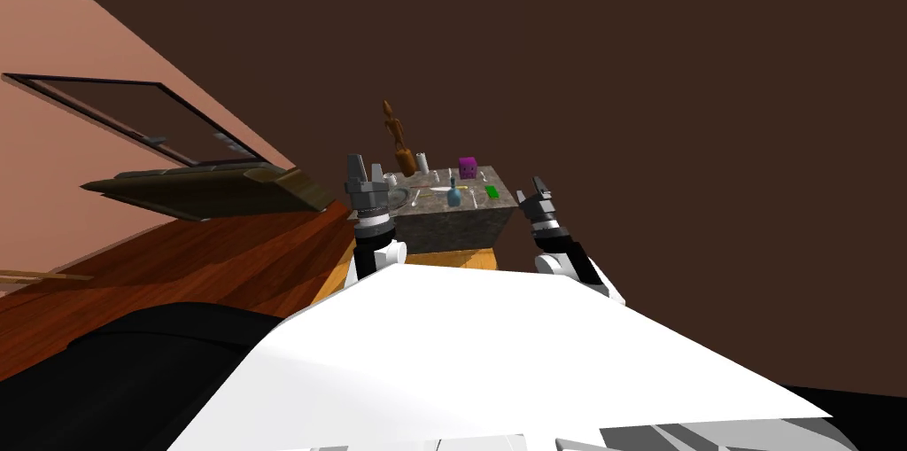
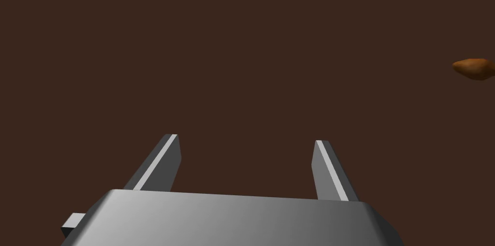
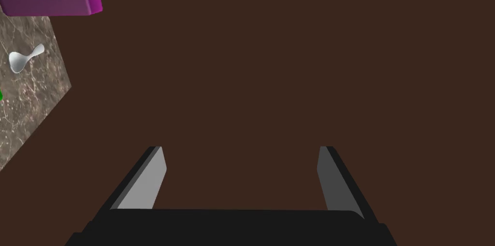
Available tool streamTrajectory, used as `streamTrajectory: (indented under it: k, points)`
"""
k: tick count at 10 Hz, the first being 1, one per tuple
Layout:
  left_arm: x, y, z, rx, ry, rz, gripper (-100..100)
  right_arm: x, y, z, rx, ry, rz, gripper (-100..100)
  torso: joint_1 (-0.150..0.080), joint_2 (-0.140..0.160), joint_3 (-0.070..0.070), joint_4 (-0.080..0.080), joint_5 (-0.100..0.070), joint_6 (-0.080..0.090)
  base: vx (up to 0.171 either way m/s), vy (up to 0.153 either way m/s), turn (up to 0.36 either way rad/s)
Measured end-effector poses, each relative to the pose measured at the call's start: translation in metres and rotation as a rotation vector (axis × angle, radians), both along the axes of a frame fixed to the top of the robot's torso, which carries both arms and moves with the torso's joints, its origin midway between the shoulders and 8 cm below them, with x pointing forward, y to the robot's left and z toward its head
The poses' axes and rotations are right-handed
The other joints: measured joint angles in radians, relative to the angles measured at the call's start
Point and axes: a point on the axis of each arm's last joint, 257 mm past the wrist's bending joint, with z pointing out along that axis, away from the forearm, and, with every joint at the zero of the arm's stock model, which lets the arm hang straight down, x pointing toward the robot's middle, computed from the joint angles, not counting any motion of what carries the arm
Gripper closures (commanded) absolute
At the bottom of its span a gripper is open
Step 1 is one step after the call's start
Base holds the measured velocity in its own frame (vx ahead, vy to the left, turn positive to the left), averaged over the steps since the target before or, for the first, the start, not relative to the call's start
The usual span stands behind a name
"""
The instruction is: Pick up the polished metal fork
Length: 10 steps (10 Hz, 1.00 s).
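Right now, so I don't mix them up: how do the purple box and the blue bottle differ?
Colour: the purple box is purple, the blue bottle blue. Shape: the box is a squat cube; the bottle has a round body and thin neck. Place: the box sits at the far edge of the table, the bottle close to the near edge. Both stand upright on the grey marbled top.

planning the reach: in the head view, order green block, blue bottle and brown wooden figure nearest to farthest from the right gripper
1. green block, right side of the table, by the right gripper
2. blue bottle, near edge of it
3. brown wooden figure, far left corner
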Motion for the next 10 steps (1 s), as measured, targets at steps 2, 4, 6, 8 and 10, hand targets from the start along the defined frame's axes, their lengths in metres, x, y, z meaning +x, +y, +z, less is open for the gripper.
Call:
streamTrajectory:
  k: [2, 4, 6, 8, 10]
  points:
    - [0.0, 0.0, 0.0, 0.0, 0.0, 0.0, 0, 0.005, 0.008, -0.014, -0.022, 0.04, 0.038, -100, -0.001, 0.0, 0.0, 0.0, 0.0, 0.0, -0.065, 0.034, 0.084]
    - [0.0, 0.0, 0.0, 0.0, 0.0, 0.0, 0, 0.007, 0.012, -0.026, -0.047, 0.085, 0.073, -100, -0.001, 0.0, 0.0, 0.0, 0.0, 0.0, -0.063, 0.036, 0.096]
    - [0.0, 0.0, 0.0, 0.0, 0.0, 0.0, 0, 0.011, 0.017, -0.039, -0.076, 0.132, 0.106, -100, 0.0, -0.001, 0.0, 0.0, 0.0, 0.0, -0.06, 0.045, 0.104]
    - [0.0, 0.0, 0.0, 0.0, 0.0, 0.0, 0, 0.013, 0.017, -0.049, -0.11, 0.161, 0.123, -100, -0.002, -0.002, -0.001, 0.0, 0.0, 0.001, -0.041, 0.021, 0.058]
    - [0.0, 0.0, 0.0, 0.0, 0.0, 0.0, 0, 0.015, 0.017, -0.063, -0.139, 0.207, 0.147, -100, -0.002, -0.002, -0.001, 0.0, 0.0, 0.001, -0.055, 0.037, 0.146]
